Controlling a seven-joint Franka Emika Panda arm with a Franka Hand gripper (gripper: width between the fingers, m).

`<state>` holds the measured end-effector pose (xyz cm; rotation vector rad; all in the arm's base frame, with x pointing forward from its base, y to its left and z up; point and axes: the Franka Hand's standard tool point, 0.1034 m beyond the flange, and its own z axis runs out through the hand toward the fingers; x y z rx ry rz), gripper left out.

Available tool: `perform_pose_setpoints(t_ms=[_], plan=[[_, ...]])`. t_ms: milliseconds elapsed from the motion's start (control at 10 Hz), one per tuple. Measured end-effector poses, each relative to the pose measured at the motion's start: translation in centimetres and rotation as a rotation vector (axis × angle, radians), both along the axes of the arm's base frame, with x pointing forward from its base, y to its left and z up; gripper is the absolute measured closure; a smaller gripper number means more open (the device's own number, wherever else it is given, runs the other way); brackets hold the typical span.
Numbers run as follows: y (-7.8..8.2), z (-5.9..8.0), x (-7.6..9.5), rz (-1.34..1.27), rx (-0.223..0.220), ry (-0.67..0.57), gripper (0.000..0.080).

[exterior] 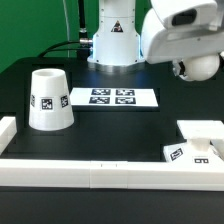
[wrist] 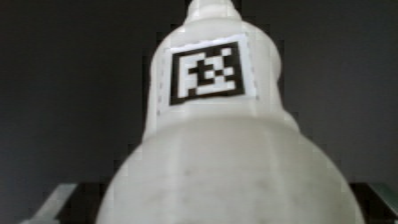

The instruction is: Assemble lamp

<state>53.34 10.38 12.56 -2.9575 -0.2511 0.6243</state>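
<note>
The white rounded bulb fills the wrist view, its narrow neck pointing away and a square tag on it. My gripper is shut on the bulb's wide end, with a dark finger showing at each side. In the exterior view my gripper hangs high at the right, above the table; the bulb shows below it there. The cone shade stands upright at the exterior view's left. The low blocky base sits at the front right.
The marker board lies flat in the middle at the back. A white border rail runs along the front edge, with a corner piece at the left. The arm's pedestal stands behind the board.
</note>
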Motion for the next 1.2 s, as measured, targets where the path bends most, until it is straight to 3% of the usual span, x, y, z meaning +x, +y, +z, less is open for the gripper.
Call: perform_pose_setpoints(t_ms=[100, 600, 1000, 1200], plan=[[-0.5, 0.8, 0.1, -0.013, 0.000, -0.047, 0.0223], [-1.0, 0.4, 1.6, -0.049, 0.007, -0.406, 0.0222], [-1.8, 3.2, 5.2, -0.043, 0.024, -0.628, 0.0222], [-2.1, 2.5, 5.0, -0.053, 0.024, -0.738, 0.0222]])
